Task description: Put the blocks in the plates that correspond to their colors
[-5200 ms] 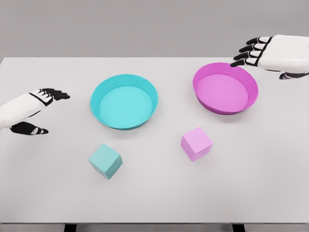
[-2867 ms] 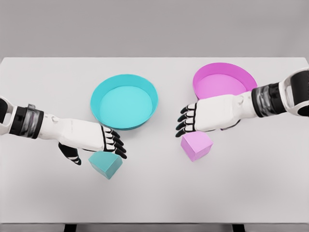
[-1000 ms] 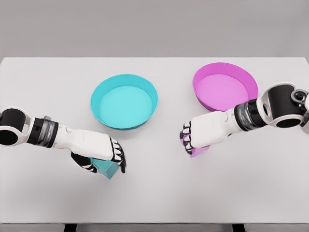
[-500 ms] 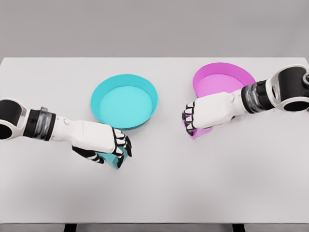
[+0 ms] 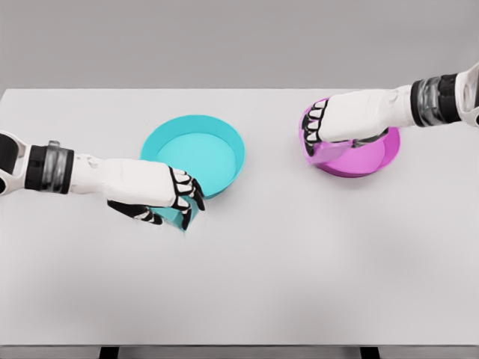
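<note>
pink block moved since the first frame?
Yes. The pink block, held in the right robot hand, has gone up-right from the bare table to the near rim of the pink plate.

Plain white table (image 5: 299,284), with a teal plate (image 5: 224,142) and a magenta plate (image 5: 374,161) sitting on it, apparently well apart.

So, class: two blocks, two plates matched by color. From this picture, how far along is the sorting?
Nothing is delivered yet: neither plate visibly holds a released block. Both blocks are in hand. The left hand grips the teal block at the near rim of the teal plate; the right hand holds the pink block at the left edge of the pink plate. What is left: carry each block over its plate and release it.
</note>
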`<state>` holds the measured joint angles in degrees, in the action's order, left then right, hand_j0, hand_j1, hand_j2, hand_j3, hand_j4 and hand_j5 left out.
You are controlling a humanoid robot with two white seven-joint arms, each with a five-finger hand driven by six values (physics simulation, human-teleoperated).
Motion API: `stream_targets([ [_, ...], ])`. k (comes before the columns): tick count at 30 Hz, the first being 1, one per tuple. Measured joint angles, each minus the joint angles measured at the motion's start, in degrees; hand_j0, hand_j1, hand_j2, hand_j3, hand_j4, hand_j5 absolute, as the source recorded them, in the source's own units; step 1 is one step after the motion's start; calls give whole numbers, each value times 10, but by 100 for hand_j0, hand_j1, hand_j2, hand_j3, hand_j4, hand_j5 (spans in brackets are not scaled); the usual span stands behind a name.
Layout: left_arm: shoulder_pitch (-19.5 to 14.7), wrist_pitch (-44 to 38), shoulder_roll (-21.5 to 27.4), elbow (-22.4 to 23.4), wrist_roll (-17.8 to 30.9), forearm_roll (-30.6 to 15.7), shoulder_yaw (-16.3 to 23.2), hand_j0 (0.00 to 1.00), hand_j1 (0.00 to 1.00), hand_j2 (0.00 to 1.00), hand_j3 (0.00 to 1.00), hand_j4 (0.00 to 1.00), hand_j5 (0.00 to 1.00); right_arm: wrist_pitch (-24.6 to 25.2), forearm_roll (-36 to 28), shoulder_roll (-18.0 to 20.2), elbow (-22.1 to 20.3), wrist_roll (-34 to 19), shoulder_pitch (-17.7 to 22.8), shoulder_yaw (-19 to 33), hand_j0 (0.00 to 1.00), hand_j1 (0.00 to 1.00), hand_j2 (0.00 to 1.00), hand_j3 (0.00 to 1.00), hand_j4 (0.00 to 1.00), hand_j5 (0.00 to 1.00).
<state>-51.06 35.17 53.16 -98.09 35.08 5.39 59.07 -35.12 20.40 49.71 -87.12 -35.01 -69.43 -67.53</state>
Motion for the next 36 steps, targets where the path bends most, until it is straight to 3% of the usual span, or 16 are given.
stream_targets([
  [2, 0, 0, -3, 9, 0, 1, -11, 53, 53, 53, 53, 53, 53, 0, 0, -1, 47, 0, 1, 3, 59, 59, 59, 59, 59, 59],
  [6, 0, 0, -23, 44, 0, 1, -34, 53, 53, 53, 53, 53, 53, -1, 3, -6, 102, 0, 1, 4, 60, 60, 60, 60, 60, 60],
  [13, -1, 0, -87, 134, 0, 4, -58, 55, 55, 55, 55, 55, 55, 0, 20, -59, 190, 0, -4, 1, 60, 60, 60, 60, 60, 60],
  [15, 0, 0, -105, 157, 0, 5, -67, 55, 55, 55, 55, 55, 55, 0, 28, -67, 206, 0, -3, 1, 65, 65, 65, 65, 65, 65],
  [16, 1, 0, -112, 166, 0, 5, -69, 56, 56, 56, 56, 56, 56, 0, 31, -69, 211, 0, -4, 0, 78, 78, 78, 78, 78, 78],
  [17, 1, 0, -120, 178, 0, 5, -71, 56, 56, 56, 56, 56, 56, 0, 32, -71, 214, 0, -3, 0, 100, 100, 100, 100, 100, 100],
  [28, 1, 0, -230, 345, 0, 15, -77, 57, 57, 57, 57, 57, 57, 0, 27, -72, 222, 0, -22, 3, 100, 100, 100, 100, 100, 100],
  [32, 1, 0, -239, 378, 0, 16, -78, 58, 58, 58, 58, 58, 58, 0, -25, -59, 221, 0, -29, 7, 100, 100, 100, 100, 100, 100],
  [35, 0, 0, -244, 389, 0, 16, -78, 63, 63, 63, 63, 63, 63, 0, -64, -33, 220, 0, -36, 14, 100, 100, 100, 100, 100, 100],
  [36, 0, 0, -245, 391, -1, 15, -78, 72, 72, 72, 72, 72, 72, 0, -73, -26, 220, 0, -32, 22, 100, 100, 100, 100, 100, 100],
])
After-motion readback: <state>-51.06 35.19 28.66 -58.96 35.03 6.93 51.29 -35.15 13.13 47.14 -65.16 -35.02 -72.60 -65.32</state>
